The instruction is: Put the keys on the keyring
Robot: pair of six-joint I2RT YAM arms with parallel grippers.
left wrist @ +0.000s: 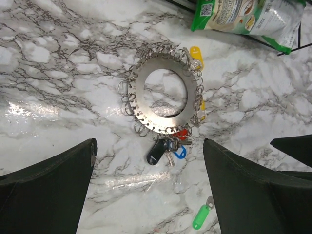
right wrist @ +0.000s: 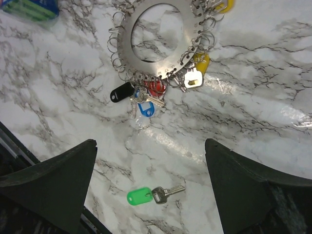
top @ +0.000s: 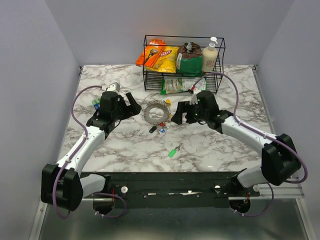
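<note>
One keyring [left wrist: 140, 95], one loose green key [left wrist: 201, 217]

In the right wrist view, the top edge cuts off the upper part of the keyring [right wrist: 157, 69]. A blue-green object [right wrist: 29, 9] in the corner shows only partly. The red key [right wrist: 155, 88] is mostly hidden under other keys. From above, the keys [top: 159, 129] are too small to tell apart.
</note>
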